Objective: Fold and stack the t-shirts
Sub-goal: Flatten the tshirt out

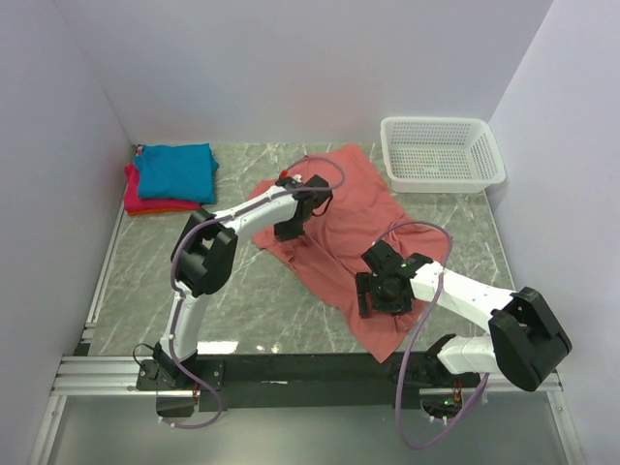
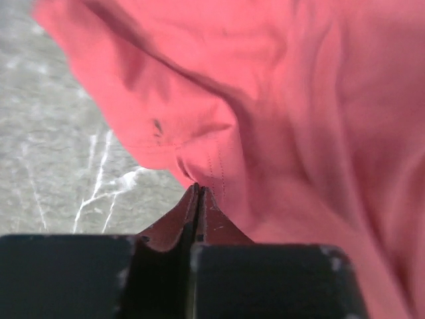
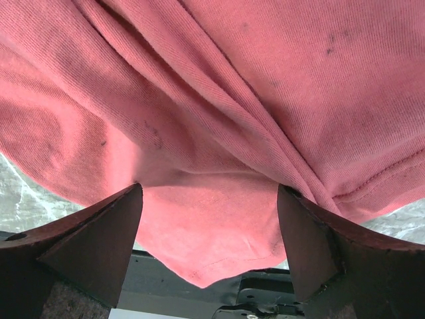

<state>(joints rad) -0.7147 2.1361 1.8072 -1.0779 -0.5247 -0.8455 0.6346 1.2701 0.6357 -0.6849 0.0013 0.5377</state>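
The salmon-red t-shirt (image 1: 341,208) lies crumpled and spread slantwise across the marble table, from the back middle to the near edge. My left gripper (image 1: 289,230) is at the shirt's left edge. In the left wrist view it (image 2: 198,189) is shut, with its tips pinching the hem of the shirt (image 2: 299,119), and folds run to the tips. My right gripper (image 1: 381,296) hovers over the shirt's near end. In the right wrist view it (image 3: 209,189) is open wide, with the cloth (image 3: 232,80) right under and between the jaws. The folded teal-blue shirt (image 1: 176,170) lies on the magenta-pink one (image 1: 145,201) at the back left.
A white mesh basket (image 1: 441,153) stands at the back right against the wall. White walls close in the table on three sides. The shirt's near corner hangs toward the black rail (image 1: 320,368) at the table's front edge.
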